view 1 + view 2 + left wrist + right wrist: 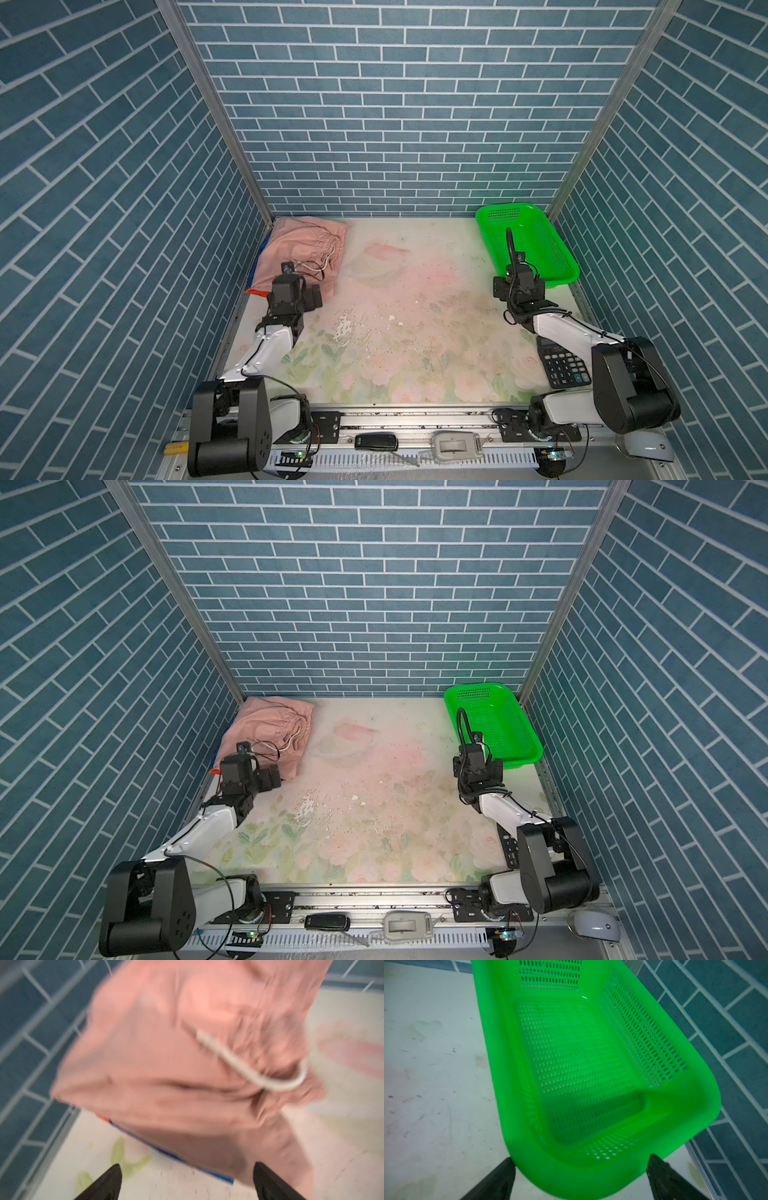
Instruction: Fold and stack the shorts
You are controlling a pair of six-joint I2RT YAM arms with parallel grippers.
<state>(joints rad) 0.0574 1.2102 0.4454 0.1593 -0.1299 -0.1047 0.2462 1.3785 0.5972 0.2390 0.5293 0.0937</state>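
Pink shorts: The dusty pink shorts (pixel 305 253) lie folded in the far-left corner of the floral table (pixel 415 299), against the side wall, with the gathered waistband and white drawstring (pixel 249 1068) facing up.

Striped shorts: A thin blue and orange-red edge of the rainbow-striped shorts (pixel 172 1157) peeks out from under the pink pair, so the pink pair sits on top of it.

Beige shorts: None can be seen in any view. It may be buried under the pile, but the pictures do not settle that.

Left gripper: The left gripper (pixel 187 1167) hangs just by the near edge of the pile, its jaws spread wide and nothing between them. The wrist view is blurred.

Right gripper: The right gripper (pixel 580 1159) hovers at the near end of the green mesh basket (pixel 540 245), jaws wide apart and carrying nothing. Whether a finger touches the rim cannot be told.

Basket: It stands empty at the far right of the table.

Other items: A black calculator (pixel 563 365) rests near the right arm's base.

Progress: No loose shorts are left on the open table and the basket is cleared, so the job looks finished or very nearly so.

Left to do: At most a tidying of the stack's edges, and a check that the beige pair is in it.
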